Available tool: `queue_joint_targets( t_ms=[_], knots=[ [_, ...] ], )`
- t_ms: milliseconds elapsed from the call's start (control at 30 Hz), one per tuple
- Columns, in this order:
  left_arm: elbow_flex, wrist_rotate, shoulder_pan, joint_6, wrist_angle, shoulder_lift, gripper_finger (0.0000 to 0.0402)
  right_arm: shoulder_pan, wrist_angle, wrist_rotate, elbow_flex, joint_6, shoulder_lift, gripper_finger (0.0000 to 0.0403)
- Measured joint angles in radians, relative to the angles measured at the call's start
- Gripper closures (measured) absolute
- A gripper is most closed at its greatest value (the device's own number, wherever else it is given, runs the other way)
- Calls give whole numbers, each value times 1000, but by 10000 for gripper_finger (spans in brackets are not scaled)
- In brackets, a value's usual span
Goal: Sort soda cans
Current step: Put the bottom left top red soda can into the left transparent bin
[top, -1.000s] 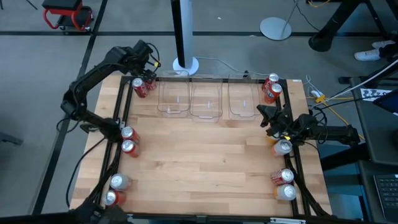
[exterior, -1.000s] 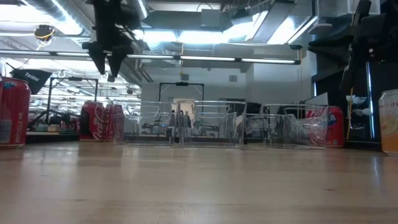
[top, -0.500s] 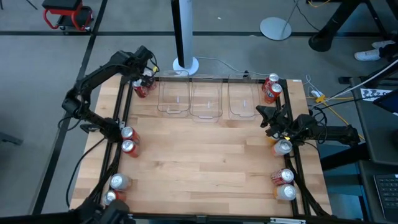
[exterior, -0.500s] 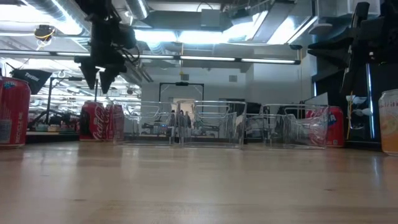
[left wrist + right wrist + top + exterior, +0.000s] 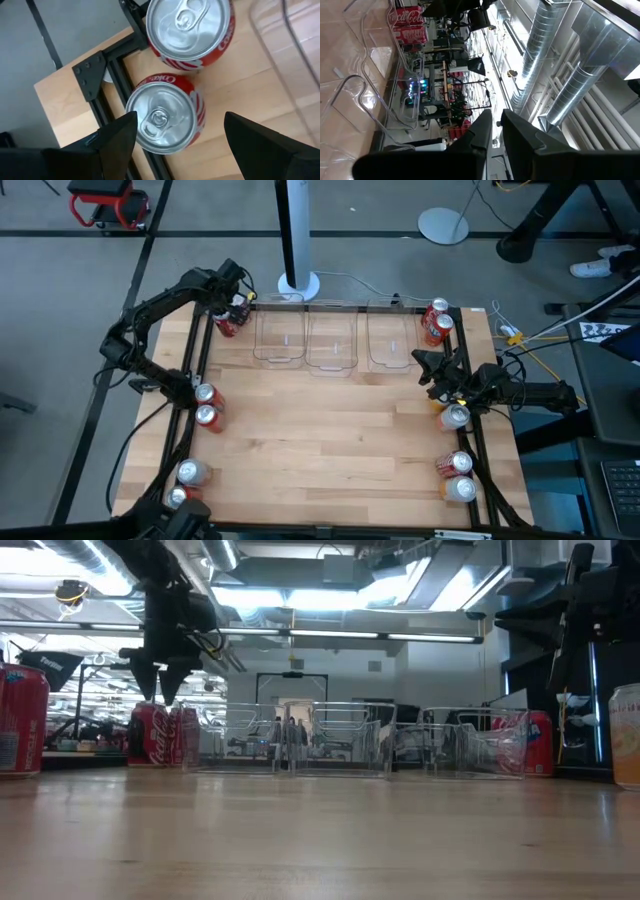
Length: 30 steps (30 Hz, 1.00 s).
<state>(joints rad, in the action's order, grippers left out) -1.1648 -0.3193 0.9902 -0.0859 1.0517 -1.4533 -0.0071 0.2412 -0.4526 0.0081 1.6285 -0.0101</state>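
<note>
Landmark: the row of three clear bins (image 5: 330, 340) along the far edge of the desk (image 5: 330, 450) is being used as the reference.
Left gripper (image 5: 228, 302): it is being held just off the left end of the bin row, above a pair of red soda cans (image 5: 229, 320); its jaws are being kept wide apart and nothing is being gripped.
Target can (image 5: 165, 118): in the left wrist view it is being framed directly below and between the two fingers (image 5: 112, 145), standing upright with its long axis vertical, silver top facing the camera.
Neighbour can (image 5: 189, 31): it is standing just beside the target, nearly touching, on the side toward the bins.
Key relation: the can is lying straight down from the spread jaws, so a vertical descent is judged to be what the next move is calling for; the neighbour is being seen as the risk of a nudge.
Nearer arm: the left arm is clearly nearer this pair.
Right gripper (image 5: 432, 370): it is waiting off the right end of the bin row, jaws closed and empty.
Other cans: a pair (image 5: 436, 322) is standing at the right end of the bins; further cans (image 5: 206, 405) are standing along both side edges, well apart from the bins.
Bins: all three are being seen without cans.
</note>
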Motion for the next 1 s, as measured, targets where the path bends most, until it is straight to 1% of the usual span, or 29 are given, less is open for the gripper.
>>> queue_joint_targets(
  t_ms=[233,333,433,600,800,1000],
  knots=[
    [-4,-26,-2,16,-14,-8,114,0,-5,0,0,-4,0,356],
    [-20,-59,-8,21,-27,-7,114,0,-5,0,0,-5,0,356],
    [-21,-66,-9,66,-28,-11,114,0,-5,5,0,-7,0,356],
    [-21,-69,-20,129,-2,-38,114,0,-6,52,0,-8,0,356],
    [-21,-87,-29,221,10,-74,114,0,-8,53,0,-8,0,356],
    [-21,-102,-28,248,14,-103,114,0,-8,53,0,-8,0,356]
  ],
)
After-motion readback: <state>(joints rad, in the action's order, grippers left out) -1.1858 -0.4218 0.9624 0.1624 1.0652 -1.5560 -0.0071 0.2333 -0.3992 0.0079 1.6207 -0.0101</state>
